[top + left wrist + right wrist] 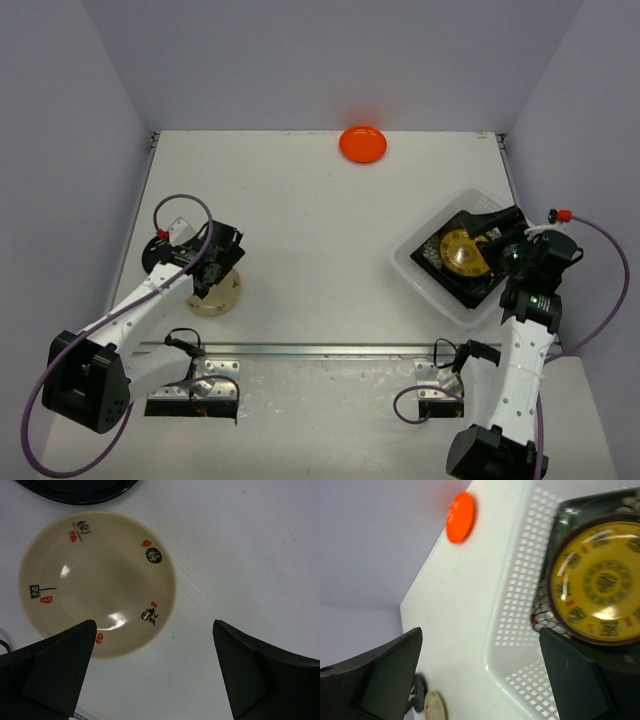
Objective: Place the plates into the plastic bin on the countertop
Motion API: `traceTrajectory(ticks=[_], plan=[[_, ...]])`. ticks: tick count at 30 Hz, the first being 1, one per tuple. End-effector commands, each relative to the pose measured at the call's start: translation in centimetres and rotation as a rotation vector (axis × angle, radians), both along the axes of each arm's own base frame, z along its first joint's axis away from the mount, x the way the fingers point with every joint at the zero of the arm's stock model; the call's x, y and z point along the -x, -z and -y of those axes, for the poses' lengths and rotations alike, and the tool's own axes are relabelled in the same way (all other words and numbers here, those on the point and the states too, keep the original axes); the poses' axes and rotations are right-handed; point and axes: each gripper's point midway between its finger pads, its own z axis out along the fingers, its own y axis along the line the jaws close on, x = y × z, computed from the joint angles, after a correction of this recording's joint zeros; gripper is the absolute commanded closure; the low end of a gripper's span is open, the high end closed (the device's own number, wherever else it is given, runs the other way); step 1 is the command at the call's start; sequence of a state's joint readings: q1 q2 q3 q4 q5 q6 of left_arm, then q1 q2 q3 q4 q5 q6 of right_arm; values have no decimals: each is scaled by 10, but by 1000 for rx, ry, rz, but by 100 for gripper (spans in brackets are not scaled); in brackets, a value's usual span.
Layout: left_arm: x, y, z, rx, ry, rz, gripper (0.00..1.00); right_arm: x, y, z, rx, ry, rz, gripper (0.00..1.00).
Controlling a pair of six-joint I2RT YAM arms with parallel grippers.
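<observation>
White countertop [320,220]: left gripper [154,625] wide open, empty, poised over cream plate [95,580] near-left for pickup; right gripper [480,635] open, empty over bin [515,605] at right, yellow plate [600,585] inside, orange plate [362,143] far

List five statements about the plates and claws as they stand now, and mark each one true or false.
1. The orange plate lies in the plastic bin. False: it sits on the countertop at the far edge, outside the bin.
2. The yellow-patterned plate rests in the bin on a dark square plate. True.
3. The left claw is shut on the cream plate. False: it is open above that plate, holding nothing.
4. The right claw is open. True.
5. The cream plate lies on the countertop. True.
</observation>
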State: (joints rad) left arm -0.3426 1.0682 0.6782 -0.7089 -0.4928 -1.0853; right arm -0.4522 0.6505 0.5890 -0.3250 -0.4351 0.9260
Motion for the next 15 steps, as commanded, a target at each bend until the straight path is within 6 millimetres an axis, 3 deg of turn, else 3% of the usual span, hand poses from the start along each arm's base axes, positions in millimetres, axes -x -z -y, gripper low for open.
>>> traceTrajectory(ticks=[1,5,11,15], plan=[[14,7,-21,56,-257,-57,0,11,-28,-42,97,-305,35,1],[36,5,-36,20,-397,-104,0,16,-23,-51,133,-357,54,1],[66,19,-38,45,-424,-149,0,12,-7,-59,99,-413,41,1],[68,18,-36,57,-367,-125,0,9,-6,-63,83,-438,54,1]])
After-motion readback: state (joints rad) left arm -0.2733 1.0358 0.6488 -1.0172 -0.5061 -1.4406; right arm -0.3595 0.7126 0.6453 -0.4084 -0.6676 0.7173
